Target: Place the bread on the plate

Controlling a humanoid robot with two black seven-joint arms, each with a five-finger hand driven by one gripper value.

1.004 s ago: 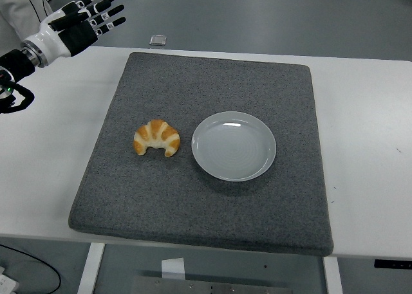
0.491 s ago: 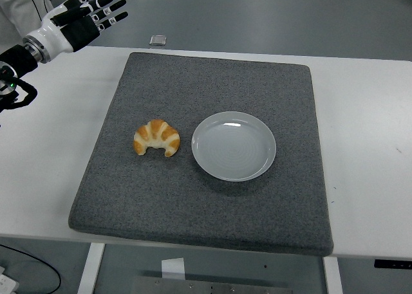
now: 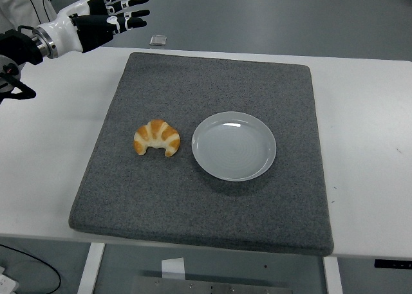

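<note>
The left hand [image 3: 106, 20], black-and-white with five jointed fingers, hangs above the far left corner of the white desk [image 3: 367, 114], fingers spread straight and holding nothing. Against the earlier frames it has travelled rightward, so that its fingertips [image 3: 143, 12] now reach towards the far left corner of the dark grey, square felt mat [image 3: 212, 82]; a second ago they stood further left, clear of the mat. The black forearm enters from the left edge.

The golden-brown, crescent-shaped croissant [image 3: 156, 137] lies on the mat, left of centre, its two ends pointing to the near edge. It has not moved. Just beside it on the right, apart from it by a narrow gap, sits the round, pale grey-white plate [image 3: 234, 146], also unmoved and bearing nothing. The hand is well apart from both.

A small, pale square object [image 3: 158, 40] lies on the floor beyond the desk's far edge. A pale object with black cables shows at the top left corner.
</note>
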